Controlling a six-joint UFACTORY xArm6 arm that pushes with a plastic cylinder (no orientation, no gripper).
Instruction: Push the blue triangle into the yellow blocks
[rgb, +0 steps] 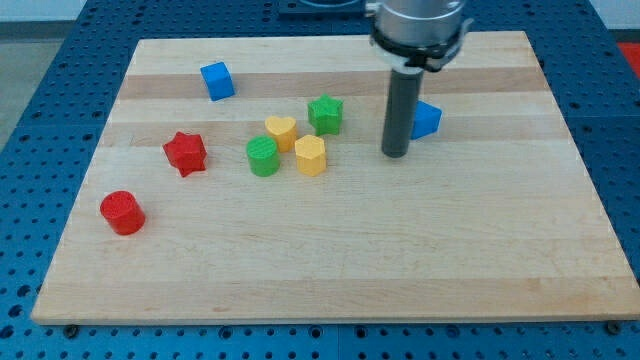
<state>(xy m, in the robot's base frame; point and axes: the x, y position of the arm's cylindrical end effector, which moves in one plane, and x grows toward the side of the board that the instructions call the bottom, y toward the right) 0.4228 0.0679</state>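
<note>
my tip (395, 154), a bare rod tool without jaws, touches the blue triangle (427, 119); green star (325, 114) is behind yellow blocks (296, 143).

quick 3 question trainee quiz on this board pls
1. True or false: my tip stands on the view's left side of the blue triangle.
2. Which block lies nearest the view's left edge? A) blue cube B) red cylinder C) green star
3. Fill in: the two yellow blocks, a heart and a hexagon, lie to the view's ____ of the blue triangle.

Key: 1 true; 2 B; 3 left
</note>
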